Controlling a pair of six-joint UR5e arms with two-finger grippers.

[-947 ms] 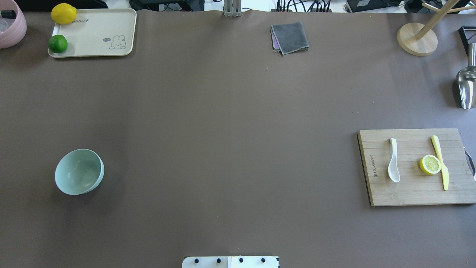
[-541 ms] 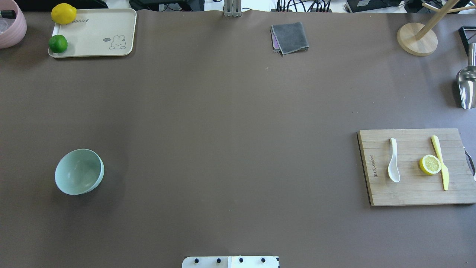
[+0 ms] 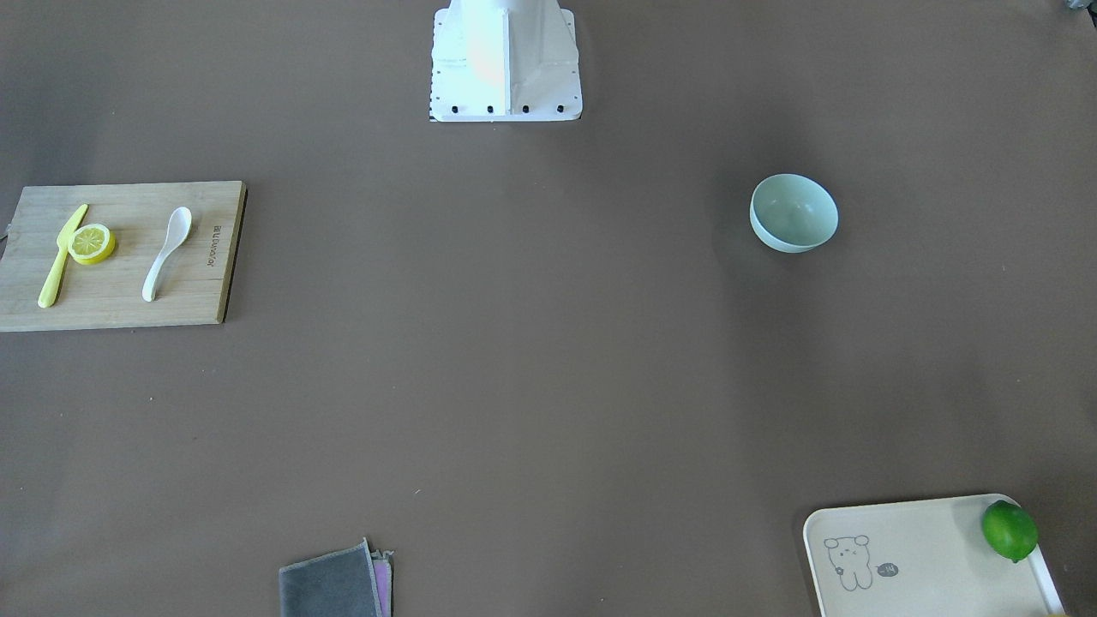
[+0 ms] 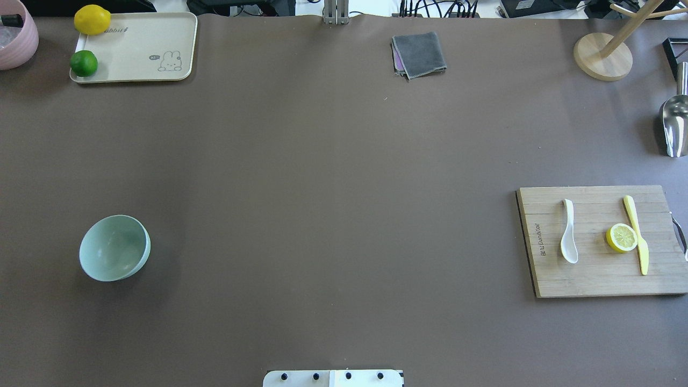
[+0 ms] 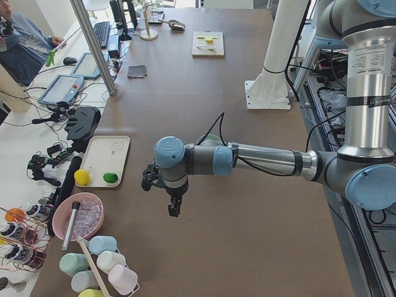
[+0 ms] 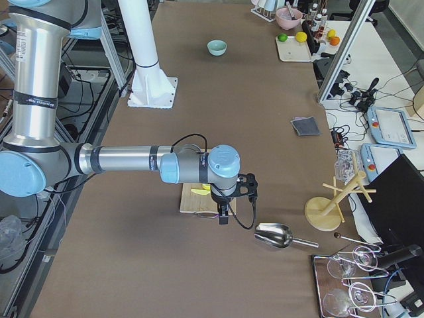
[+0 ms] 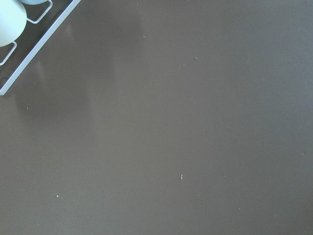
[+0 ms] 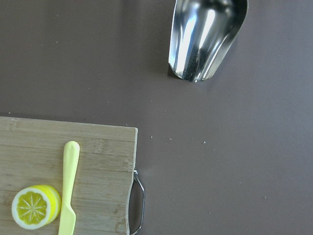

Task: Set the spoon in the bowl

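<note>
The white spoon (image 4: pixel 568 231) lies on the wooden cutting board (image 4: pixel 591 279) at the table's right; it also shows in the front view (image 3: pixel 167 253). The mint-green bowl (image 4: pixel 114 248) stands empty at the left, also seen in the front view (image 3: pixel 794 212). My left gripper (image 5: pixel 175 210) hangs above the table's left end, and my right gripper (image 6: pixel 223 217) above the board's outer edge. Both show only in the side views, so I cannot tell whether they are open or shut. The spoon is outside the right wrist view.
A yellow knife (image 4: pixel 637 235) and a lemon half (image 4: pixel 622 237) lie on the board. A metal scoop (image 8: pixel 205 36) lies beyond the board. A tray (image 4: pixel 145 51) holds a lime and a lemon. A grey cloth (image 4: pixel 419 55) lies at the far edge.
</note>
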